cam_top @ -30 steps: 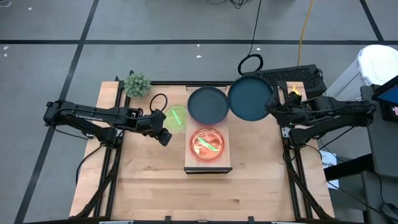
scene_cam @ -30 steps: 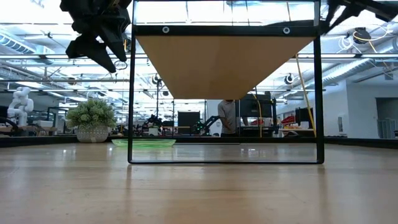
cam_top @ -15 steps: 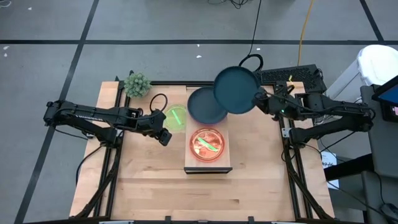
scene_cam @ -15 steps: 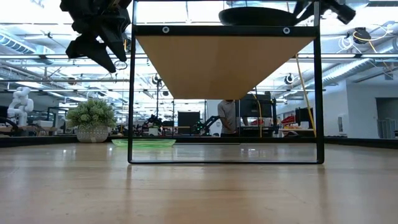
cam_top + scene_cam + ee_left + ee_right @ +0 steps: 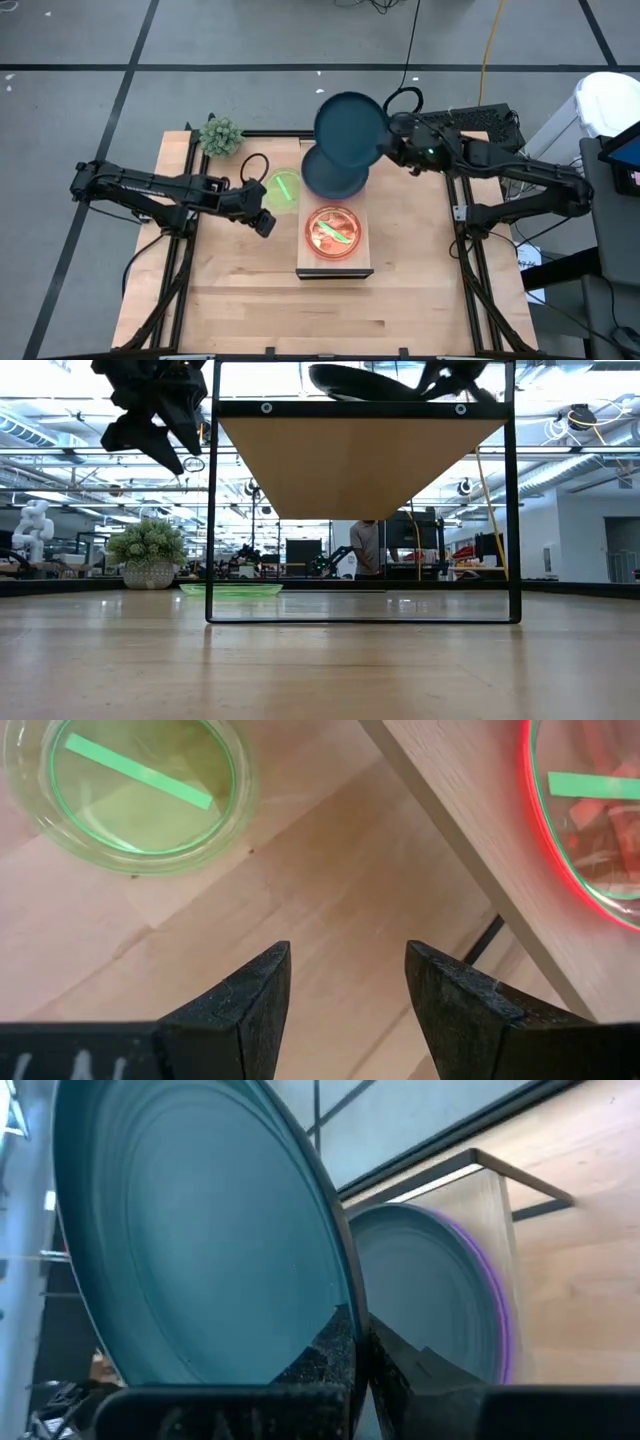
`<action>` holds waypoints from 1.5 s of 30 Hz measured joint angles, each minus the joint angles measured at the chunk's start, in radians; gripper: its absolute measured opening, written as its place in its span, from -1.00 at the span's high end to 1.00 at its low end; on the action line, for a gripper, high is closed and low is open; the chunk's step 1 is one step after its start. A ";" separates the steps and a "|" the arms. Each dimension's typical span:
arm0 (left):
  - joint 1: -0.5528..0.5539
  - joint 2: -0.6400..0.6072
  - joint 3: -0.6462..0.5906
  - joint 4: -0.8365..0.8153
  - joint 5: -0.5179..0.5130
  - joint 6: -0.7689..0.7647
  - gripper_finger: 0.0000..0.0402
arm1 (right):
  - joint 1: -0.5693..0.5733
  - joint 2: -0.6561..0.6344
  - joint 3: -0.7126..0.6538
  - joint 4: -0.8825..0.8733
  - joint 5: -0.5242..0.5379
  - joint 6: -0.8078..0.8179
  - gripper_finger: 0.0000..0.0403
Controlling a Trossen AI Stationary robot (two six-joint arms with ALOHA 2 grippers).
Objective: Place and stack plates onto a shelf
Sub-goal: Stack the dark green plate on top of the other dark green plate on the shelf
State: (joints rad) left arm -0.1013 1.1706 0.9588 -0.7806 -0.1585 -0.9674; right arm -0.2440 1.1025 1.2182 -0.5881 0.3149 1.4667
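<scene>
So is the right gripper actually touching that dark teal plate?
Touching. The right wrist view shows the right gripper with its fingers clamped on the rim of the dark teal plate, no gap.

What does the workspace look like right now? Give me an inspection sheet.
Surface: wooden tabletop, shelf at centre.
Job's things: teal plate carried above stacked teal plate on shelf; pink plate on shelf; green plate on table beside shelf.
Clutter: small plant at far left corner.
Grippers: right gripper shut on teal plate's rim; left gripper open, beside green plate.
Cables: black loop and yellow cable on floor.
Surroundings: person far behind.
</scene>
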 joint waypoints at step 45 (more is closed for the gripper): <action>-0.052 0.000 0.000 -0.001 -0.028 0.004 -0.01 | -0.144 0.221 -0.056 -0.012 -0.427 -0.140 0.96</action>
State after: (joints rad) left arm -0.1532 1.1706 0.9585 -0.7815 -0.1864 -0.9638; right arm -0.3881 1.3239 1.1623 -0.6002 -0.1120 1.3263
